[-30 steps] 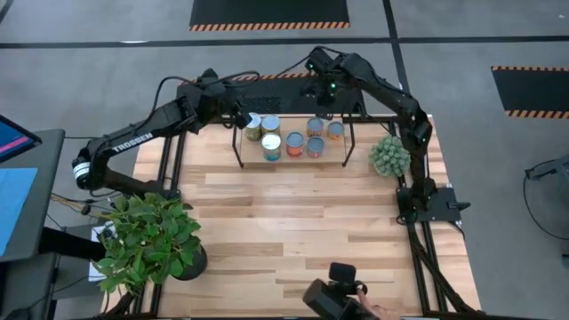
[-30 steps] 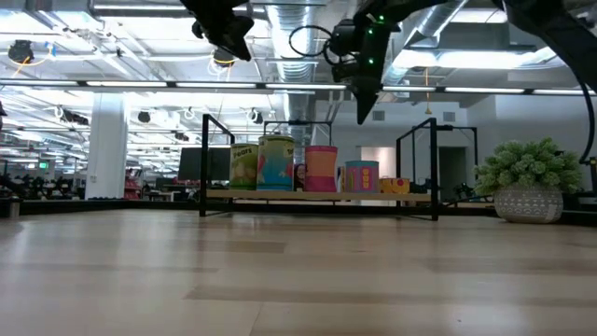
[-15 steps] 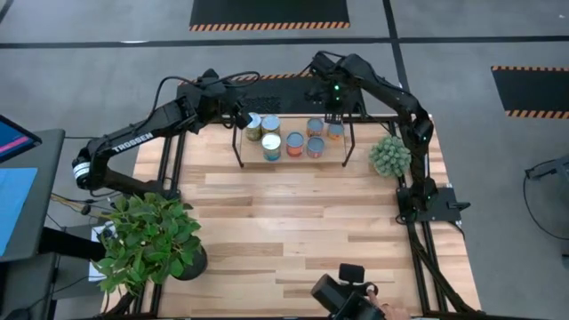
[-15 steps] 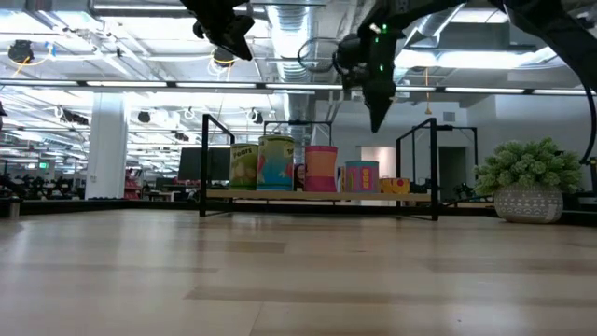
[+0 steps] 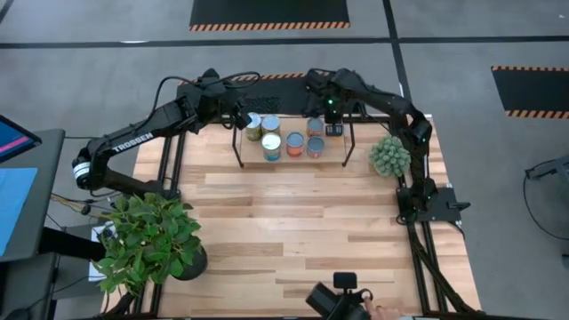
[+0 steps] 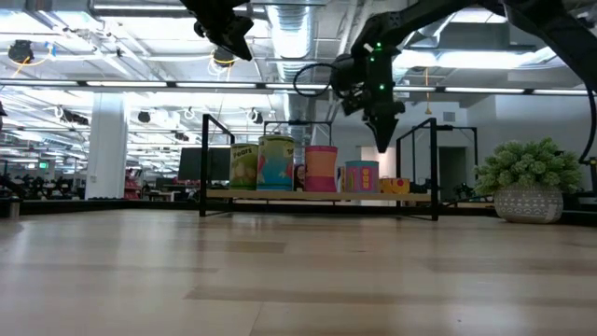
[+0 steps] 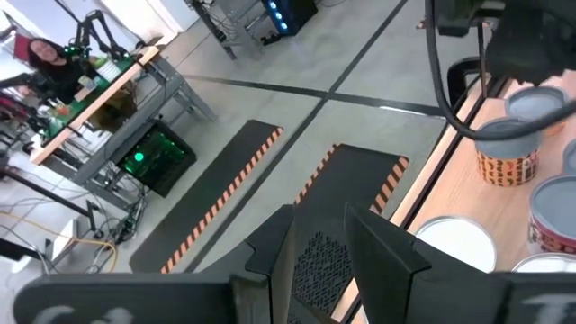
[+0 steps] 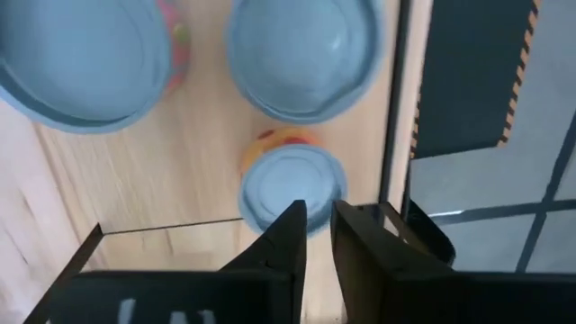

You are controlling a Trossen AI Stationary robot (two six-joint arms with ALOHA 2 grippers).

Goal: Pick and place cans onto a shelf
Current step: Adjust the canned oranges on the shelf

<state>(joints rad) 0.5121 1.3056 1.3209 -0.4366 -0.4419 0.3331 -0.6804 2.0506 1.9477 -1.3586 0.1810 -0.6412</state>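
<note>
Tin cans stood grouped on the shelf; you should have gripped their rigid, probably slick sides. Your right gripper hovered above them, fingers nearly closed, empty.

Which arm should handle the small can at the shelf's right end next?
Right, likely. The right gripper hangs directly above that small can on the shelf, while the left gripper hovers over the shelf's opposite end.
</note>
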